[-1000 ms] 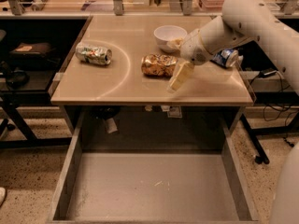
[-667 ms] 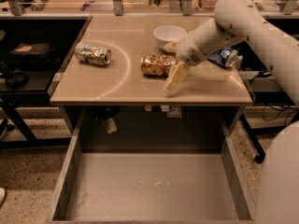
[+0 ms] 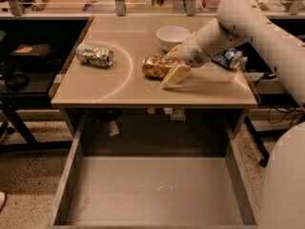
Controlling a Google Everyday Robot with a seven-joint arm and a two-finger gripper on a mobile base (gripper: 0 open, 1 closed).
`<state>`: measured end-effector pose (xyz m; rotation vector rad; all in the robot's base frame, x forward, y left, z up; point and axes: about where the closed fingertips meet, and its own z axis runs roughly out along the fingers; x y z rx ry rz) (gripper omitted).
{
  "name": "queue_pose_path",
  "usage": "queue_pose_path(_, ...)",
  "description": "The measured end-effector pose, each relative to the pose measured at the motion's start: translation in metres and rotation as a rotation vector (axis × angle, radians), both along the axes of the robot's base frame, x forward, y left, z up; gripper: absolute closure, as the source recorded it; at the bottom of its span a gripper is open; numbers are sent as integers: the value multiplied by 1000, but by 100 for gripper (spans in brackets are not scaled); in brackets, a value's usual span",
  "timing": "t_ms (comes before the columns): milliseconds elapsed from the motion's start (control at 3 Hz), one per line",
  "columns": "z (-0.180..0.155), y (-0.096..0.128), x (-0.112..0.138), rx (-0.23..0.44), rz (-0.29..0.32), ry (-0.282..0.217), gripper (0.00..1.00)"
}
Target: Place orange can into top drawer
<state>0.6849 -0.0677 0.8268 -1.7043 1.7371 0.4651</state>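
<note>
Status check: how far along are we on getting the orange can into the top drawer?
Done: the top drawer stands pulled open below the table. In hand: the gripper is at the orange can, which lies on its side on the tabletop, not lifted. Left: secure the can, lift it, carry it past the front edge and lower it into the drawer.

So the desk (image 3: 119, 87) has a crushed green-silver can (image 3: 95, 55) lying on its side over on the left. A white bowl (image 3: 172, 35) sits near the back, just behind the tool (image 3: 169, 67). There's also a blue can (image 3: 228, 58) lying near the right edge.
</note>
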Motion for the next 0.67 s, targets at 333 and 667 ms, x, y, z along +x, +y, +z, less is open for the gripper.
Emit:
queue_pose_path(333, 0, 0, 0, 0, 0, 0, 59)
queue_pose_path(667, 0, 0, 0, 0, 0, 0, 82)
